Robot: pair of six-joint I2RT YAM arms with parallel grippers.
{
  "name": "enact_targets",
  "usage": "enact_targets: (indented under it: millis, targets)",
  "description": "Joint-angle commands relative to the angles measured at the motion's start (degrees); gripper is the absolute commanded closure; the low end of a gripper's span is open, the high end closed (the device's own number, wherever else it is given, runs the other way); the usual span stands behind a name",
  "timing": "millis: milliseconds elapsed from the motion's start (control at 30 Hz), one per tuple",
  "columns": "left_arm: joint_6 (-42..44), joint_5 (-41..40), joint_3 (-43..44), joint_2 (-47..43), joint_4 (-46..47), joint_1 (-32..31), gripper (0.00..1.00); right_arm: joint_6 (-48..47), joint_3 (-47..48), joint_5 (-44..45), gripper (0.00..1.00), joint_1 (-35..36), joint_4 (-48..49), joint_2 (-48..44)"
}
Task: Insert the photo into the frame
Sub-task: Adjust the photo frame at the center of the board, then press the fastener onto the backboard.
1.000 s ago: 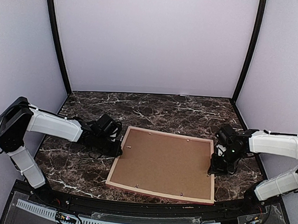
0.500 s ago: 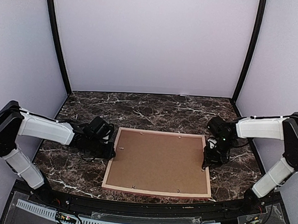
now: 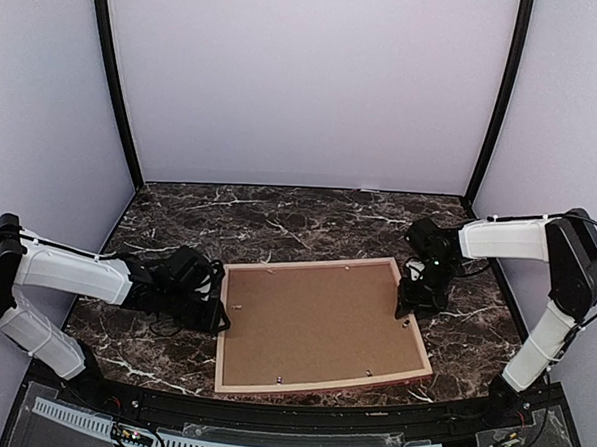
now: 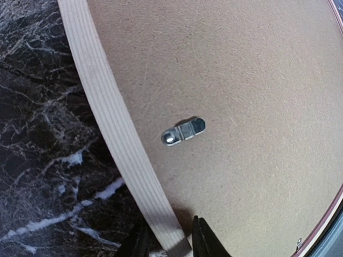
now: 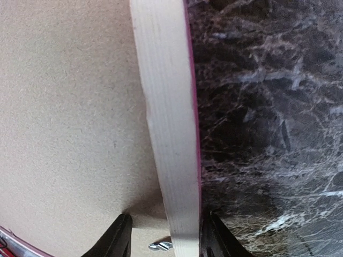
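Left hand (image 4: pixel 170 243): fingers straddle the tan rail on the left side of the frame (image 3: pixel 225 350), one on each side and very near the wood. I cannot tell whether they pinch it or have just let go.

The frame lies back-up and flat on the marble desk (image 3: pixel 279 217), nearer the front edge and skewed slightly. The brown backing board (image 3: pixel 318 325) fills its opening. A small metal turn clip (image 4: pixel 183 131) lies on the board just inside the left rail. The photo is not visible, and I cannot tell whether it sits under the board.

Right hand (image 5: pixel 163 235), a little farther back: spread across the right rail, with a clear gap on the board side and the other finger close against the pink edge.

Judgement: the frame is set down and both hands are still sliding and turning it on the desk. To let go well afterwards, both hands should spread evenly and rise straight up, so no finger catches a rail and drags the frame. Neither should press on the board.
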Motion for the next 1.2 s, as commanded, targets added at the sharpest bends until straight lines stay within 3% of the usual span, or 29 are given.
enact_targets:
  millis: [0,400,633,933,1167]
  targets:
    - [0.36,5.96,-0.22,-1.65,1.27,-1.74,0.69,0.97,-1.87,4.11,0.53,0.13,7.29,-0.41]
    - [3.12,3.05,2.43,0.70,-0.71,-1.72,0.64,3.92,-7.01,4.41,0.51,-1.65,6.05,-10.92]
    - [2.90,2.82,3.07,1.48,-0.62,-1.74,0.64,3.28,-9.21,3.87,0.50,-2.48,6.46,-11.30]
    - [2.90,2.71,3.84,2.47,-0.94,-1.68,0.64,1.97,-10.79,2.90,0.63,-3.92,7.72,-11.62]
    - [2.91,2.76,4.03,3.13,-1.01,-1.72,0.64,1.38,-11.33,1.55,0.67,-5.38,8.72,-11.05]
